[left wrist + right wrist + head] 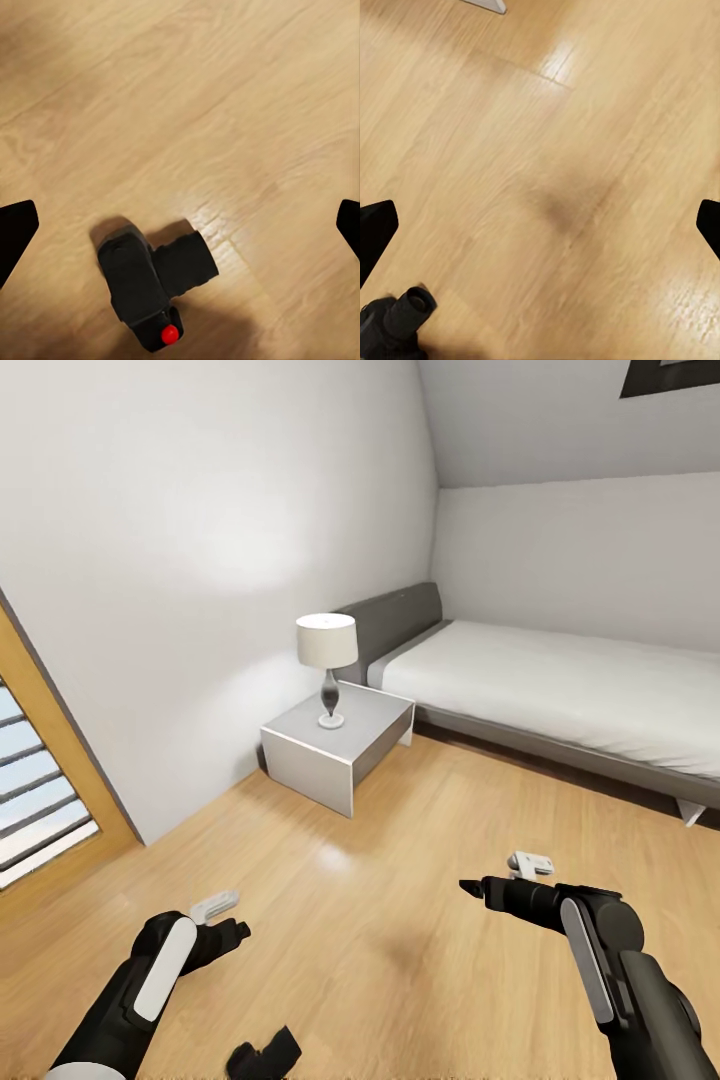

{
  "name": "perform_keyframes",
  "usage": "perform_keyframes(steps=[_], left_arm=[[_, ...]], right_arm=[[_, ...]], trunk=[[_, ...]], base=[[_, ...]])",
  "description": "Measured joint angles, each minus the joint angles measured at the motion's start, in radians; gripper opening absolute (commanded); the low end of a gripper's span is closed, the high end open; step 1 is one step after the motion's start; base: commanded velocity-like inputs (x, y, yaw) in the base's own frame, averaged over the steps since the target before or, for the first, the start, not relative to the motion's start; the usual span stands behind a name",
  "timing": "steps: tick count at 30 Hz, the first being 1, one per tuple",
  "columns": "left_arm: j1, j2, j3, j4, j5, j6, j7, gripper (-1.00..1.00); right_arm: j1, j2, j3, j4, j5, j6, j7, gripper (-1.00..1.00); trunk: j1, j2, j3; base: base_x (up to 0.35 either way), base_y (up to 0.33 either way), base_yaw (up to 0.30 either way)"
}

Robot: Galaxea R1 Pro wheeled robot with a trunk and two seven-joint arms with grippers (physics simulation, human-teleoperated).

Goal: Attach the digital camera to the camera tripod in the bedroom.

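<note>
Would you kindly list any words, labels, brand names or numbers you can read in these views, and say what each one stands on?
There is no readable text in any view.
The digital camera on the wood floor shows a red dot button but no brand or lettering.
The lamp, the bedside table and the bed are plain.
The dark frame high on the wall is cut off; nothing can be read there.

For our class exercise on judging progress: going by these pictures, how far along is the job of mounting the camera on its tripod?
Done: the robot stands in the bedroom, near the grey bed with white mattress. In hand: nothing yet; the small matte-black digital camera with red button lies on the light wood plank floor, under the open left tool. The right tool is open too, over bare floor. Left: grasp the camera, find the tripod, attach it.
</note>
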Motion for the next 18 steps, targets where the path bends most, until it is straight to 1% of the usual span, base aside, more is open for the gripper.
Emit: perform_keyframes(steps=[18], left_arm=[[0.0,0.001,0.0,0.0,0.0,0.0,0.0,1.0]], right_arm=[[0.0,0.0,-0.002,0.0,0.0,0.0,0.001,1.0]], trunk=[[0.008,-0.004,-0.07]], base=[[0.0,0.0,0.0]])
